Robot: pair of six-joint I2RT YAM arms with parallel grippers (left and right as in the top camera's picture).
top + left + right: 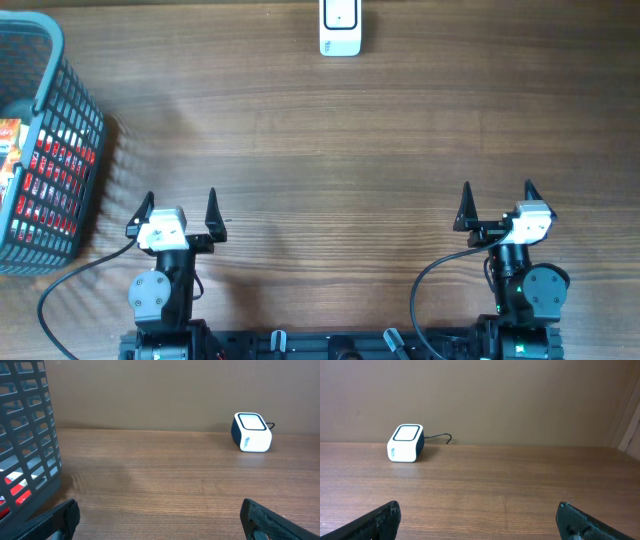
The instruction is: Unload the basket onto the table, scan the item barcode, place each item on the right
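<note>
Zero steps done: idling with left gripper (181, 205) and right gripper (497, 195) spread wide, empty, at 7 and 5 o'clock, leaving red item (8, 140) in basket (50, 60) at 9 o'clock, scanner (340, 28) at 12 untouched.

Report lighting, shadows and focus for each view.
Overhead: even, soft light and sharp; the basket throws a faint shadow to its right on the table. Left wrist: scanner crisp, the view's own fingers at the bottom edge dark and soft. Right wrist: the same, no glare on the wood.
</note>
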